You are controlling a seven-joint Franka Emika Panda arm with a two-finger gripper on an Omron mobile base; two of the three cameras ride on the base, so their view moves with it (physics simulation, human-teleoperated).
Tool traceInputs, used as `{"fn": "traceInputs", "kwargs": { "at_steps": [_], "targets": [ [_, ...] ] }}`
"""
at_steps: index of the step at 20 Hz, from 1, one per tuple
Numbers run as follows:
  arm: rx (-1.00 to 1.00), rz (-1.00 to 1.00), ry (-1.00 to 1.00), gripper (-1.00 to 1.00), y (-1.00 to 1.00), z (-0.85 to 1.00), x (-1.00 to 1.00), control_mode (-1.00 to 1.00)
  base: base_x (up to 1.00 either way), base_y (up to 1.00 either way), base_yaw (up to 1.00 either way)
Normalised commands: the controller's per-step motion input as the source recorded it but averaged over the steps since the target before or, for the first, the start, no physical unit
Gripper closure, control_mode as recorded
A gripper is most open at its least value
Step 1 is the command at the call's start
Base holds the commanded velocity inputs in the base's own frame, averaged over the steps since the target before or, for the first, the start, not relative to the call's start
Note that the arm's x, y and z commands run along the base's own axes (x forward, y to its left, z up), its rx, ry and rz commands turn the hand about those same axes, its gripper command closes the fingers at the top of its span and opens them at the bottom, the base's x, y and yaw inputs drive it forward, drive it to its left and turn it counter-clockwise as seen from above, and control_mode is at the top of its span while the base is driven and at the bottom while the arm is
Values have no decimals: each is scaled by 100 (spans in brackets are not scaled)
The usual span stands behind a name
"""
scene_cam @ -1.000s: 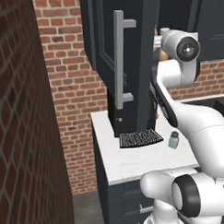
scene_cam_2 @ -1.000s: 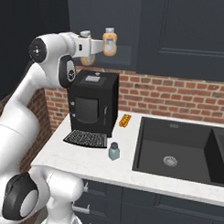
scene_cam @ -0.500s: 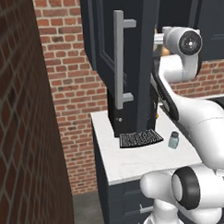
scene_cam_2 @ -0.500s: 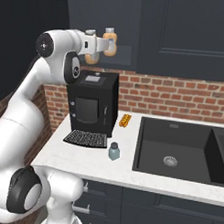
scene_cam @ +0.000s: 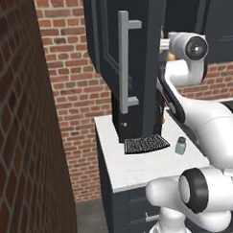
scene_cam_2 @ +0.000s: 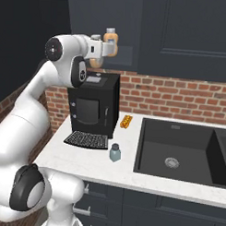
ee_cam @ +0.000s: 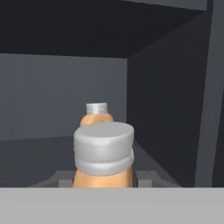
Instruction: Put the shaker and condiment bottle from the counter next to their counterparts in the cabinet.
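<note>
My gripper [scene_cam_2: 108, 46] is shut on the condiment bottle [scene_cam_2: 110, 39], a squat orange bottle with a pale cap, and holds it high at the open cabinet [scene_cam: 149, 50]. In the hand view the held condiment bottle [ee_cam: 103, 153] sits close in front, its cap uppermost. Behind it a second orange bottle [ee_cam: 97, 115] stands on the cabinet [ee_cam: 166, 109] shelf. The shaker [scene_cam_2: 115, 153], a small grey-teal jar with a darker cap, stands upright on the white counter [scene_cam_2: 85, 164] in front of the coffee machine. The left base view also shows the shaker [scene_cam: 180, 146].
A black coffee machine [scene_cam_2: 94, 105] with a drip grate [scene_cam_2: 86, 140] stands on the counter below the gripper. A small orange item [scene_cam_2: 126, 121] lies beside it. A dark sink [scene_cam_2: 178, 149] is to the right. The open cabinet door [scene_cam: 111, 66] with its grey bar handle [scene_cam: 125, 65] juts out. A brick wall [scene_cam: 27, 117] is at the left.
The arm's upper joints have shifted slightly. The condiment bottle stays held at about the same height at the cabinet opening. The shaker has not moved.
</note>
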Motion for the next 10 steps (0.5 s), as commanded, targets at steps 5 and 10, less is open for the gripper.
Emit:
{"fn": "traceInputs", "kwargs": {
  "at_steps": [5,10],
  "targets": [
    [0,4,0,100,0,-6,39,-100,0,0,0],
    [0,5,1,100,0,0,51,-100,0,0,0]
  ]
}}
